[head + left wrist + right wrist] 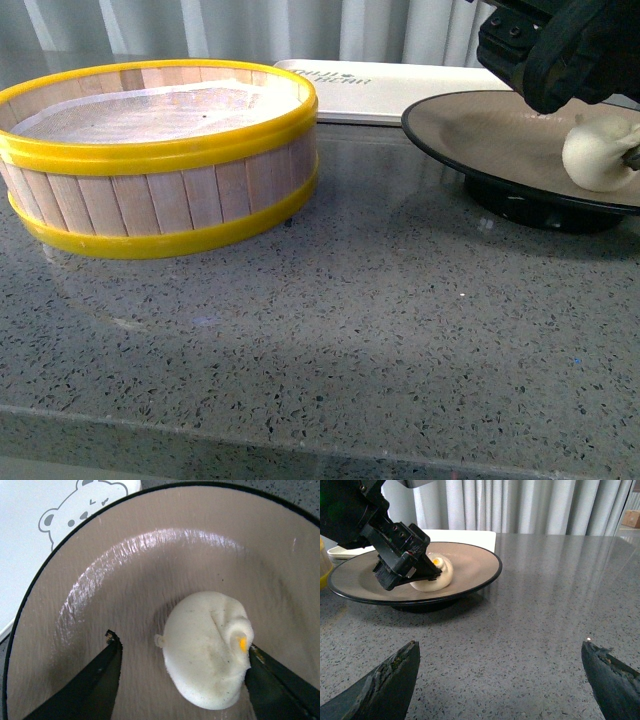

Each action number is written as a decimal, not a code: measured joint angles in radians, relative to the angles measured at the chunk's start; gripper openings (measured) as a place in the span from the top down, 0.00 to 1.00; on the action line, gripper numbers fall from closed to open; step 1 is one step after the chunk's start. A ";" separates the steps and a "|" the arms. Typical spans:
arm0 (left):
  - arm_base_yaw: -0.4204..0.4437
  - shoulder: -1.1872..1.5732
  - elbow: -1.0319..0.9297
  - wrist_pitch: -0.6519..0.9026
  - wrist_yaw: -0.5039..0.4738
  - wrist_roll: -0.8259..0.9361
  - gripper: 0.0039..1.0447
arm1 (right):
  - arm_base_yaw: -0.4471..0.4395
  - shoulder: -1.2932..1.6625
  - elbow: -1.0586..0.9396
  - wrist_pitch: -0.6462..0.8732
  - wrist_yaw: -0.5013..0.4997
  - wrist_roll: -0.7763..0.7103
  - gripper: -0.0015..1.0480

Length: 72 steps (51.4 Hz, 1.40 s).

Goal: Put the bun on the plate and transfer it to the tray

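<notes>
Your left gripper (181,645) is spread wide around the bun (207,650), which lies on the plate (150,560); one finger sits against the bun and the other stands apart. Your right gripper (500,647) hangs spread above the bench (530,615), near the plate.

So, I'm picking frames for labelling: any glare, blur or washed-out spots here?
Left wrist view: a curved glare streak on the plate, bun sharp. Front view: the bun looks a bit washed out, the left arm above it dark and soft. Right wrist view: the right tool is blurred in the foreground, plate crisp.
</notes>
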 joint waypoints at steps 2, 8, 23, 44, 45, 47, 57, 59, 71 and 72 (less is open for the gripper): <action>0.002 0.000 0.005 -0.004 0.005 -0.004 0.26 | 0.000 0.000 0.000 0.000 0.000 0.000 0.08; 0.009 0.000 0.034 -0.020 0.016 -0.023 0.07 | 0.000 0.000 0.000 0.000 0.000 0.000 0.08; 0.058 -0.143 -0.065 0.110 0.045 -0.041 0.06 | 0.000 0.000 0.000 0.000 0.000 0.000 0.08; 0.346 -0.937 -0.914 0.345 0.150 -0.033 0.06 | 0.000 0.000 0.000 0.000 0.000 0.000 0.08; 0.370 -0.975 -0.949 0.335 0.162 -0.040 0.06 | 0.000 0.000 0.000 0.000 0.000 0.000 0.08; 0.413 -1.036 -1.000 0.320 0.184 -0.047 0.06 | 0.000 0.000 0.000 0.000 0.000 0.000 0.08; 0.699 -1.318 -1.354 0.683 0.124 -0.210 0.36 | 0.000 0.000 0.000 0.000 0.000 0.000 0.08; 0.782 -1.360 -1.423 0.712 0.184 -0.224 0.45 | 0.000 0.000 0.000 0.000 0.000 0.000 0.08; 0.834 -1.474 -1.618 0.759 0.219 -0.241 0.91 | 0.000 0.000 0.000 0.000 0.000 0.000 0.08; 0.834 -1.484 -1.627 0.760 0.219 -0.243 0.95 | 0.000 0.000 0.000 0.000 0.000 0.000 0.08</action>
